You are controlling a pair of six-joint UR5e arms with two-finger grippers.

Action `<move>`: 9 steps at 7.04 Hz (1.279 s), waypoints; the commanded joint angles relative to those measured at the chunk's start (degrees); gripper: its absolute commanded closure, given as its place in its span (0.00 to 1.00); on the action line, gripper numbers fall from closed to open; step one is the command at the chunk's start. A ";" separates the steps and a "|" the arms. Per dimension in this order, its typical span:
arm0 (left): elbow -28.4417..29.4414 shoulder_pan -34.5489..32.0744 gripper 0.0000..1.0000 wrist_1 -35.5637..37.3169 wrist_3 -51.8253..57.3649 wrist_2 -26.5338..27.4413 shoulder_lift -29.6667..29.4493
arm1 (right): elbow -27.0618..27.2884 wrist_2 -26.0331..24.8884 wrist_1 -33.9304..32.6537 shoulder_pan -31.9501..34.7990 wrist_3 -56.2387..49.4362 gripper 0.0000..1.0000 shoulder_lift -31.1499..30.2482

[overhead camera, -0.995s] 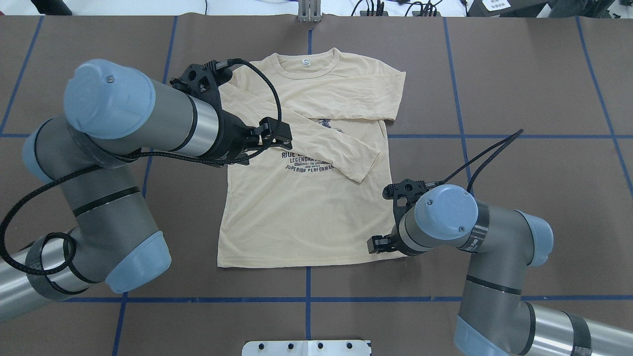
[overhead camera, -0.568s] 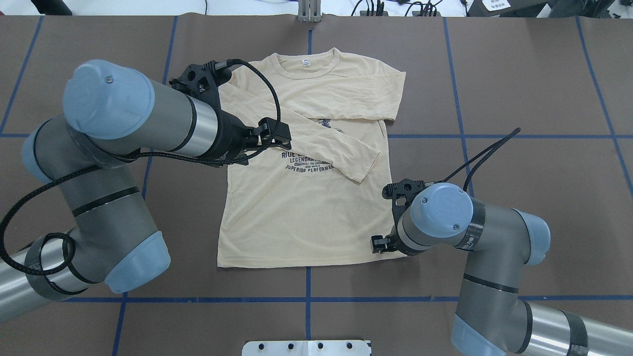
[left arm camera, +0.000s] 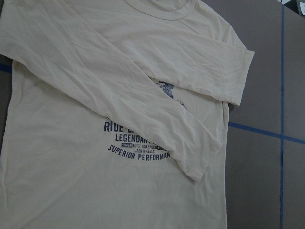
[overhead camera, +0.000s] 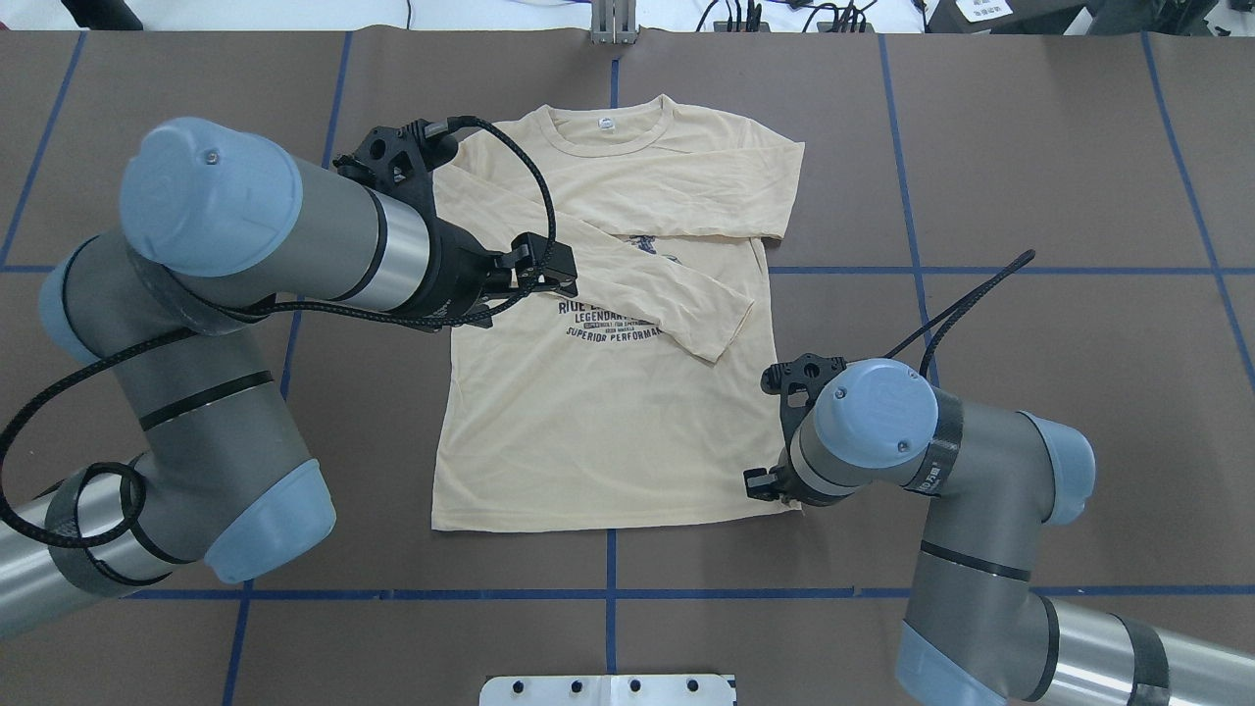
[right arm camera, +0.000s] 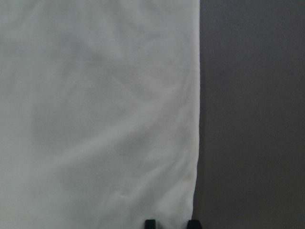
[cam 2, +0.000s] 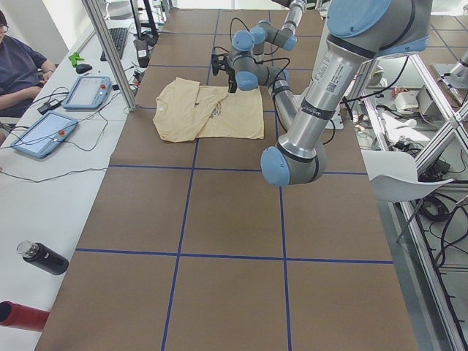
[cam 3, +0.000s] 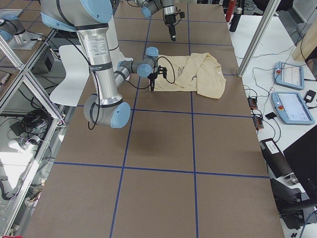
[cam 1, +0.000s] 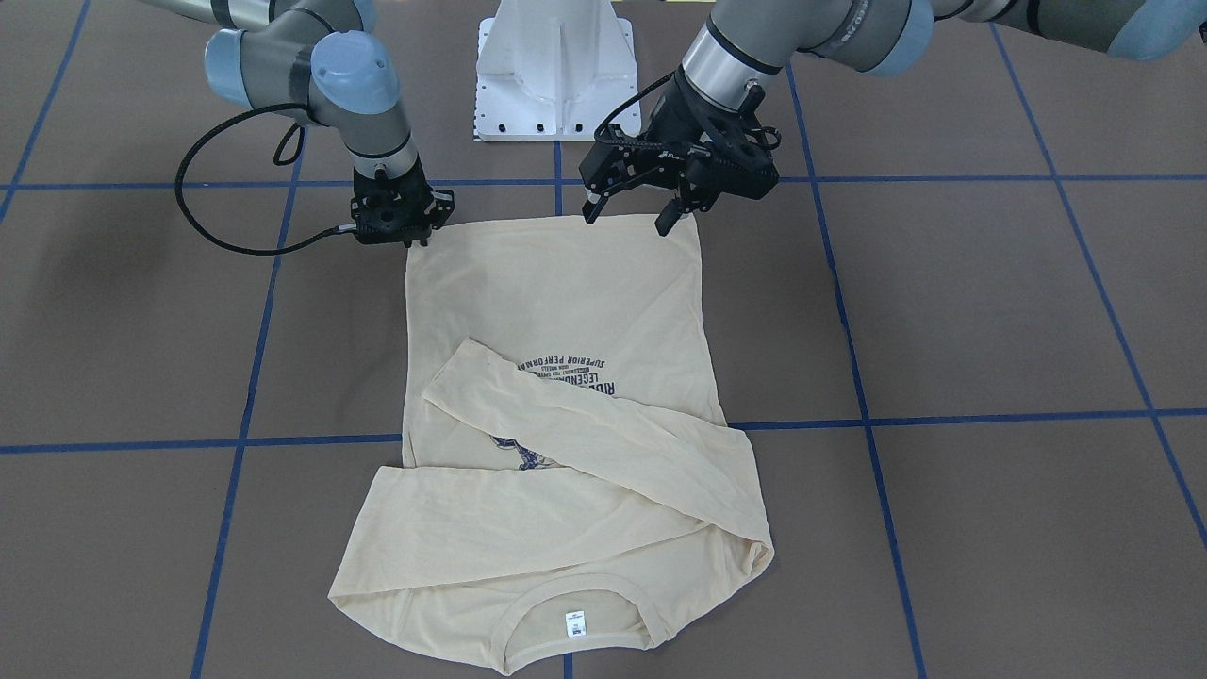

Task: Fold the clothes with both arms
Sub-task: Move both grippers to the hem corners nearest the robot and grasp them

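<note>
Right fingers shifted, seemingly astride shirt.

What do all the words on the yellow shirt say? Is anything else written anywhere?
"RIDE L": top line of the print on the T-shirt, the rest hidden under the sleeve.
"LEGENDAR": cut off by the sleeve.
"SUPER BUILT FOR SPEED": small line.
"IRON WHEELS": small line.
"SUPERIOR PERFORMAN": cut off by the sleeve.
Neck label: too small to read.
No other text is readable.
</note>
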 commanded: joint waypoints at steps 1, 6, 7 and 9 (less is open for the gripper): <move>-0.07 0.00 0.01 0.00 0.00 0.00 0.09 | 0.66 0.32 -1.12 0.06 0.00 0.87 0.00; -0.06 3.23 0.01 1.57 -0.70 0.17 6.04 | 4.61 1.38 -0.77 1.12 4.44 1.00 0.52; -0.24 5.77 0.01 6.45 -1.22 1.30 6.15 | 4.79 1.46 -0.42 1.03 8.14 1.00 0.88; -0.16 12.27 0.06 15.16 -2.20 6.82 6.42 | 5.32 1.81 -0.33 1.03 8.17 1.00 0.88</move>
